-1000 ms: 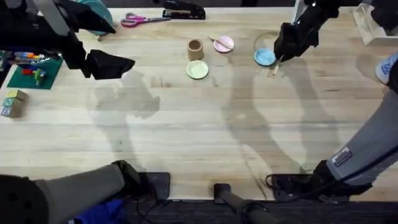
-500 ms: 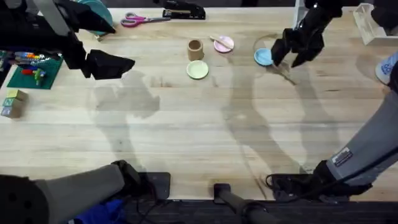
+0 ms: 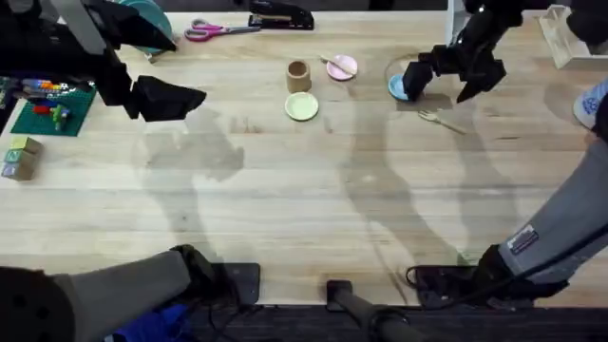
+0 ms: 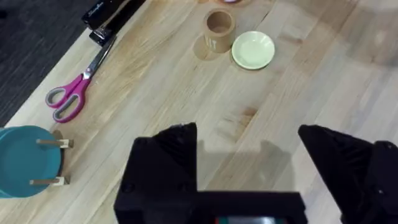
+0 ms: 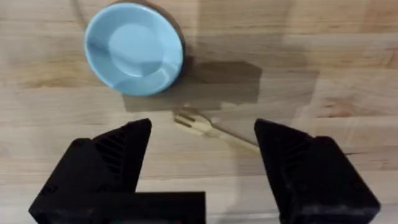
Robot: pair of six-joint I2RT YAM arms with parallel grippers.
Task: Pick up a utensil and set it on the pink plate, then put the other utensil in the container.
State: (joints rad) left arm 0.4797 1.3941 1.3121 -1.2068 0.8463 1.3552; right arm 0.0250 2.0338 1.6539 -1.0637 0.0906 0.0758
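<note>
I see my right gripper [image 5: 202, 163] with jaws released above the fork [image 5: 214, 127] (spoon [image 3: 334, 63] on the pink plate [image 3: 344, 68]); left gripper [image 4: 249, 168] jaws released too.

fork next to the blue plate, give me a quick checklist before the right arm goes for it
1. Wooden fork lies flat on the table, beside the light blue plate, not touching it: ok.
2. Right end effector open, fork lying between its fingers in the right wrist view: ok.
3. Brown cup upright: ok.
4. Wooden spoon on the pink plate: ok.
5. Left end effector open, nothing between its fingers: ok.
</note>
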